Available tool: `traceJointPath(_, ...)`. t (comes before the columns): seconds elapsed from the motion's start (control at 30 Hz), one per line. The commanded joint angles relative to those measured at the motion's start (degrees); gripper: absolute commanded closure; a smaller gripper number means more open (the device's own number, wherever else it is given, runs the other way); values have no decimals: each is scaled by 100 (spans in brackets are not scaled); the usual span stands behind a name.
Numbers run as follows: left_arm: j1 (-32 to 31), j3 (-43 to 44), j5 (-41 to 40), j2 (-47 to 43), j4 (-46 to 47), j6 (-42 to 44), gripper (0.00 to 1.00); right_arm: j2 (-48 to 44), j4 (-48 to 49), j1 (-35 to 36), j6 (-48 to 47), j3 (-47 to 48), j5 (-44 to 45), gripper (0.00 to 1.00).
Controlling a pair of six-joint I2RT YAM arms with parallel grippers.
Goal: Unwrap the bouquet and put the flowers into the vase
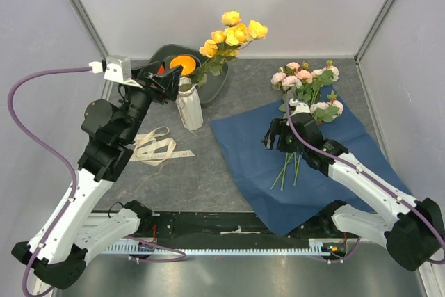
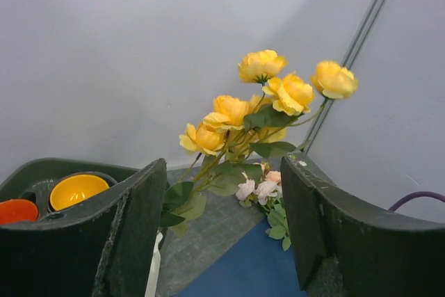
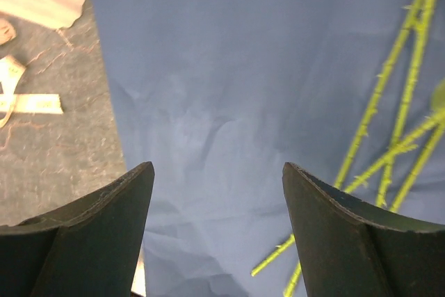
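**Q:** Closest to the overhead camera, what is there?

**R:** Both arm bases (image 1: pixel 229 231) sit along the bottom edge. The left arm reaches to the upper left and the right arm to the centre right.

**Q:** How does the left gripper (image 1: pixel 170 78) stand?

**R:** Its fingers are spread wide and clamp nothing. It hovers just left of the rim of the vase (image 1: pixel 188 109). I cannot tell whether it touches that rim. From its own wrist camera, leafy stems rise in the gap beyond the fingertips.

**Q:** And the vase itself?

**R:** It stands upright, left of centre, with the yellow flowers (image 1: pixel 233 33) in it, leaning toward the upper right. Behind it lies a dark tray (image 1: pixel 214 90) holding an orange bowl (image 1: pixel 181 62).

**Q:** What of the right gripper (image 1: pixel 274 133)?

**R:** It too is wide apart and empty. It is poised over the blue paper (image 1: pixel 243 154), which lies spread flat at centre right. Its wrist camera shows paper and a couple of stem ends between the fingers, with the green stems (image 3: pixel 389 123) off to the right.

**Q:** Where are the pink flowers (image 1: pixel 306 83)?

**R:** They lie on the paper's upper edge, blooms toward the top of the frame and stems pointing down.

**Q:** Anything else?

**R:** A cream ribbon (image 1: pixel 156 145) lies loose on the table (image 1: pixel 208 186), lower left of the vase.
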Motion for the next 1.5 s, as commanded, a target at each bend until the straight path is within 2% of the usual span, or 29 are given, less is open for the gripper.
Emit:
traceJointPath(0.0, 9, 66, 125, 57, 33, 133, 26, 281, 665, 37, -350, 433, -756, 17)
traceJointPath(0.13, 9, 75, 1311, 154, 253, 282, 13, 342, 674, 29, -429, 696, -405, 16)
traceJointPath(0.2, 9, 328, 1988, 512, 78, 291, 12, 316, 683, 29, -351, 759, -203, 16)
traceJointPath(0.3, 9, 864, 2762, 1014, -517, 274, 19, 298, 709, -6, -192, 846, 132, 16)
traceJointPath(0.33, 9, 944, 2955, 1303, -599, 222, 26, 333, 718, -24, -105, 873, 193, 17)
traceJointPath(0.43, 9, 972, 3106, 1612, -609, -68, 33, 386, 727, -24, -51, 917, 202, 18)
traceJointPath(0.5, 9, 963, 3211, 1701, -556, -322, 35, 377, 579, -41, 45, 856, 561, 18)
traceJointPath(0.57, 9, 945, 3326, 1797, -503, -629, 37, 334, 158, -138, 299, 786, 1270, 24)
traceJointPath(0.63, -8, 884, 3614, 1859, -345, -850, 40, 298, -2, -426, 466, 558, 1494, 29)
traceJointPath(0.8, -245, 1033, 4415, 2167, -134, -1063, 46, 614, 50, -911, 214, 152, 1276, 39)
traceJointPath(0.93, -448, 989, 4224, 2141, -203, -869, 43, 1124, 225, -929, -86, 144, 1073, 45)
traceJointPath(1.0, -448, 1041, 4170, 2245, -257, -711, 38, 1273, 375, -929, -218, 144, 959, 46)
traceJointPath(1.1, -448, 1235, 3382, 2282, -958, -290, 34, 1213, 1032, -929, -437, 65, 152, 41)
traceJointPath(1.13, -431, 1235, 2909, 2203, -1038, -123, 35, 1178, 1304, -929, -403, 38, -303, 36)
traceJointPath(1.17, -413, 1200, 2765, 2124, -1065, -52, 36, 1151, 1820, -929, -350, 99, -446, 34)
traceJointPath(1.2, -404, 1165, 2555, 1888, -1039, 36, 38, 1212, 1921, -929, -211, 204, -561, 33)
traceJointPath(1.37, -334, 665, 1631, 1078, -653, 353, 38, 2107, 2194, -929, 185, 1844, -641, 32)
traceJointPath(1.47, -124, 506, 928, 717, -565, 283, 30, 2731, 2657, -929, 476, 2505, -519, 32)
